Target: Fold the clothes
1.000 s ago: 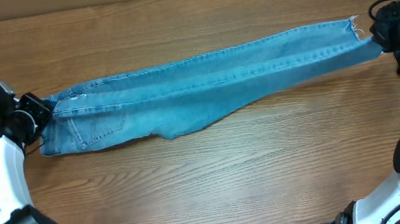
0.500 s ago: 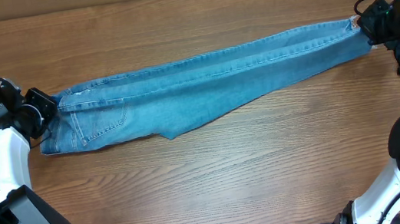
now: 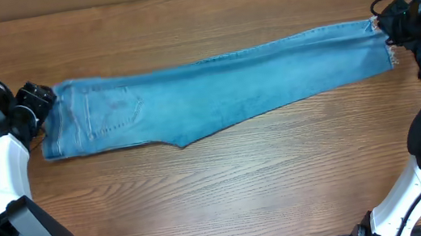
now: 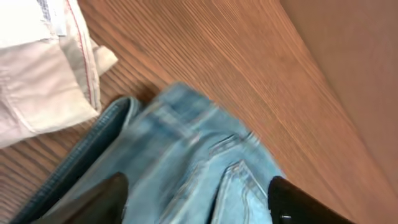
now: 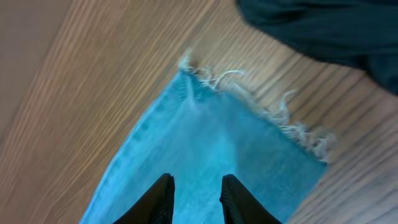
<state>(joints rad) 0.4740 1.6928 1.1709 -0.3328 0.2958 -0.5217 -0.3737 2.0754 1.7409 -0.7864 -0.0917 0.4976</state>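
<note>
- Left of the jeans (image 3: 215, 89), just beside their waistband, lies cream cloth (image 4: 37, 74).
- Over the waistband, the left gripper (image 4: 199, 190) has its fingers spread wide, pinching nothing.
- Jeans lie flat along the wooden table (image 3: 243, 179), waist left, hems right.
- Over the frayed hem, the right gripper (image 5: 196, 183) has its fingers slightly parted.
- Beyond the hem lies a dark garment (image 5: 323, 31).

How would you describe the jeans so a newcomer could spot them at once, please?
Across the middle of the wooden table lies one long garment, the jeans. They are light-blue denim with a frayed hem, unlike the cream garment at one end and the dark garment at the other.
</note>
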